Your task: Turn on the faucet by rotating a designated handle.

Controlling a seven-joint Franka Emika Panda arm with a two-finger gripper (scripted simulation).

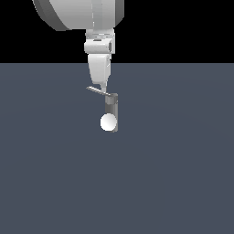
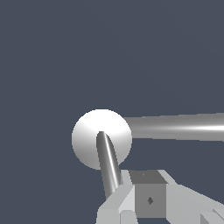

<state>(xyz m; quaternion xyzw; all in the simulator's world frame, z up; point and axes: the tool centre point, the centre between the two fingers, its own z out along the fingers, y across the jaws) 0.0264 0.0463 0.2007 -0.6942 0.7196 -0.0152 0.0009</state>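
Gripper: pale grey blocky fingers fill the near foreground of the wrist view, with a darker square face between them. Whether the fingers are apart or together cannot be told from either view. In the exterior view the gripper hangs from the large white-grey arm at the top centre of the frame, its tapered tip reaching down to the lever.

Handle: thin light grey bar, slightly tilted, projecting from the top of the post toward the exterior view's left. The gripper tip is at or just beside it near its middle; contact cannot be confirmed. In the wrist view a short shiny grey bar runs from the fingers up across the white ball.

Faucet: small dark grey upright post, just above the centre of the exterior frame, directly below the gripper.

White ball: on the lower front of the post; in the wrist view it sits at centre-left.

Ground: flat slate-blue plane under all items.
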